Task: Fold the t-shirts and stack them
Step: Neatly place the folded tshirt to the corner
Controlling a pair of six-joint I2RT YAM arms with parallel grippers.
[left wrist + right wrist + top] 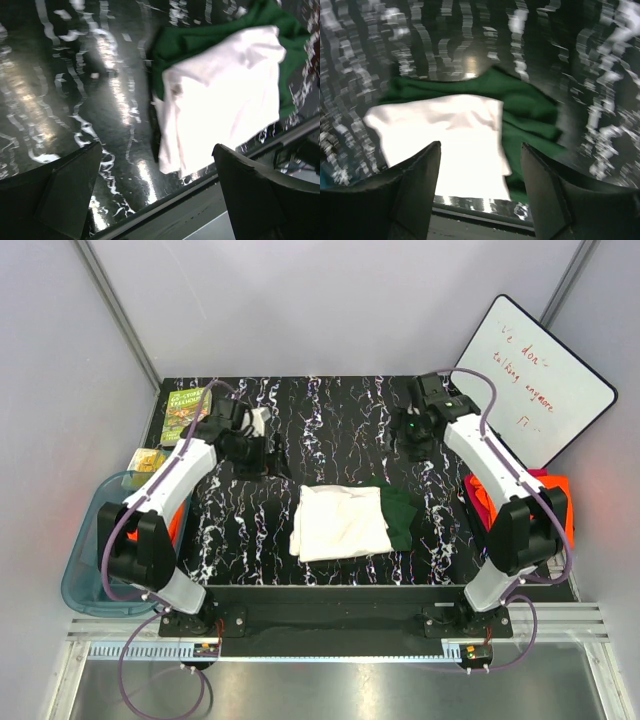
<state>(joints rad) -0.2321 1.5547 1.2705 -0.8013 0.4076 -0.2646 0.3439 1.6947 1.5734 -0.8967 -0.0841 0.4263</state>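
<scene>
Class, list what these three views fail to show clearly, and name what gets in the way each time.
Cream t-shirt: any print, all views; it is folded and only plain cloth shows.
Orange cloth: top view, mostly behind the right arm.
Whiteboard writing: top view, too small.
Green sleeve edges: right wrist view, motion blur.

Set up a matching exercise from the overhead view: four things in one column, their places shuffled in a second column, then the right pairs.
Things
1. folded t-shirt
2. whiteboard
3. blue bin
4. green book

Places
A. far left corner of the table
B. leaning against the right wall
C. middle of the table, between the two arms
D. off the table's left edge, beside the left arm

Pairs: 1-C, 2-B, 3-D, 4-A
</scene>
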